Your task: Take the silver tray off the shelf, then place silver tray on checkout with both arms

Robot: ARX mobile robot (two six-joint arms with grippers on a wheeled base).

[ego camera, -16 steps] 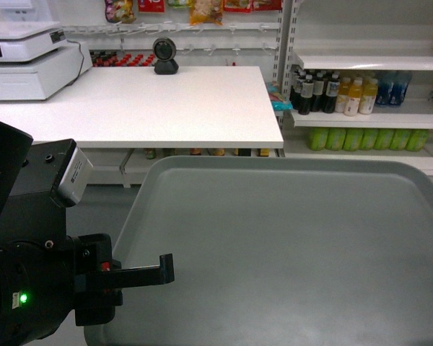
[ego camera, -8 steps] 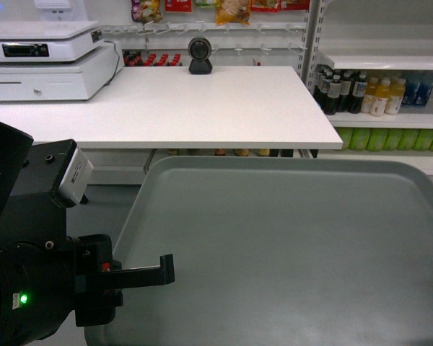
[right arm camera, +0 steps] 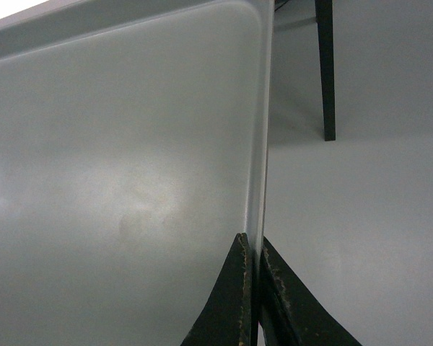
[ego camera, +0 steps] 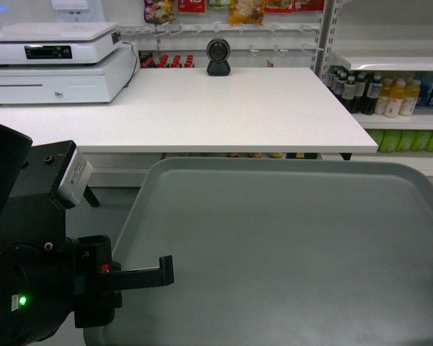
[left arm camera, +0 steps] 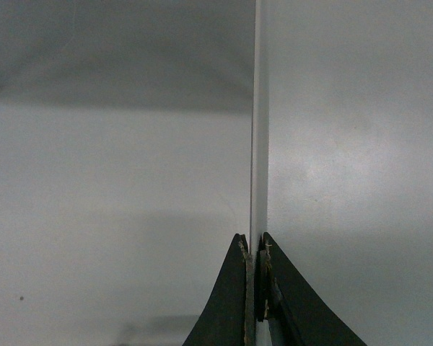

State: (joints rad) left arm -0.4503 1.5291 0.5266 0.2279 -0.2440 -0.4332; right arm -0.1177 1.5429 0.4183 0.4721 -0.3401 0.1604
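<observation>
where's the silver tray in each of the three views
Head: silver tray fills the lower right, before the checkout.
Left wrist: right half, its rim clamped by the left end effector.
Right wrist: left half, rim clamped by the right end effector.
Shared landmark: the tray's raised rim.

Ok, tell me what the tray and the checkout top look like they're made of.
Tray: matte grey-green, probably moulded plastic. The signs are soft diffuse highlights, rounded corners, and a thin rim seen edge-on in both wrist views; painted metal can't be ruled out. Checkout: smooth plain white board, likely laminate or coated panel, with an even low sheen and a straight square front edge.
</observation>
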